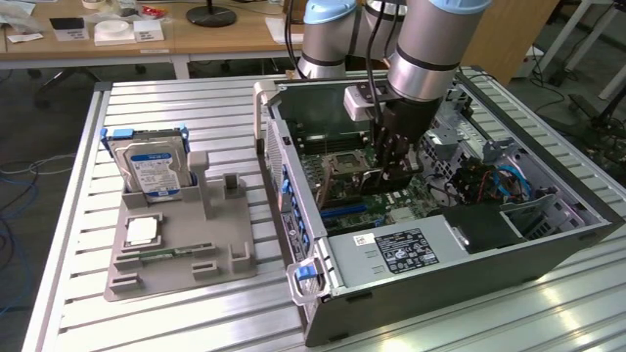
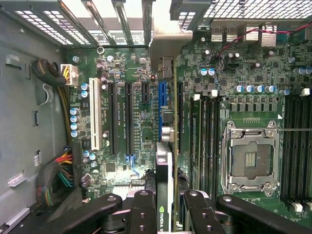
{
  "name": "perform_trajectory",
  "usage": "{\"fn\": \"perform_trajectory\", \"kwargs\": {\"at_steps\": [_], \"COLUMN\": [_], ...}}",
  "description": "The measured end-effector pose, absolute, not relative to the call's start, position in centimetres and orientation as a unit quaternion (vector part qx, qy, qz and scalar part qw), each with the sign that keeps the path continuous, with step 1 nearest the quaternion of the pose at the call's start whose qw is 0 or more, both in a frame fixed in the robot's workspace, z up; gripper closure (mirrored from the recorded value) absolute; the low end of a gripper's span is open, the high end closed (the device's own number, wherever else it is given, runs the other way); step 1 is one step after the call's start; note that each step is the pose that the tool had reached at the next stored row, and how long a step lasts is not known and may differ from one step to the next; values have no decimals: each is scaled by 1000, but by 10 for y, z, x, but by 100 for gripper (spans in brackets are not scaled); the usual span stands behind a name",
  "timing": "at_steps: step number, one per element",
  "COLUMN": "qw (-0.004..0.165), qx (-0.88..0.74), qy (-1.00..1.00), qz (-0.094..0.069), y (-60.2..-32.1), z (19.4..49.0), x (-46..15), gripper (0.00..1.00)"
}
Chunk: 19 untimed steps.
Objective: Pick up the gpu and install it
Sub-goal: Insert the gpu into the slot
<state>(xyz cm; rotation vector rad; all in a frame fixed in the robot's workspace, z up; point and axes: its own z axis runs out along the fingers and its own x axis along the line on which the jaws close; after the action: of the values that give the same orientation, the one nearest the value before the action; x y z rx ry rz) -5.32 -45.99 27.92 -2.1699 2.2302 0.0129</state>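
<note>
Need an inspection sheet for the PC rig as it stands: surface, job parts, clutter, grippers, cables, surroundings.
Surface: slotted metal table bearing the open PC case.
Job's things: gpu held edge-on over the motherboard, by the blue slot; cannot tell if seated.
Clutter: grey tray with upright hard drive and memory stick.
Grippers: gripper inside the case, fingers shut on the gpu.
Cables: coloured wire bundles in the case.
Surroundings: desks behind.
</note>
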Motion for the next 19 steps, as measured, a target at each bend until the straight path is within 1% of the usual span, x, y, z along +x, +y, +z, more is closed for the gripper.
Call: {"fn": "perform_trajectory", "kwargs": {"at_steps": [9, 19], "qw": [15, 15], "qx": [-697, -697], "qy": [717, 717], "qz": [4, 4], "y": [-461, -461], "z": [273, 273], "x": [-53, -59], "gripper": [74, 74]}}
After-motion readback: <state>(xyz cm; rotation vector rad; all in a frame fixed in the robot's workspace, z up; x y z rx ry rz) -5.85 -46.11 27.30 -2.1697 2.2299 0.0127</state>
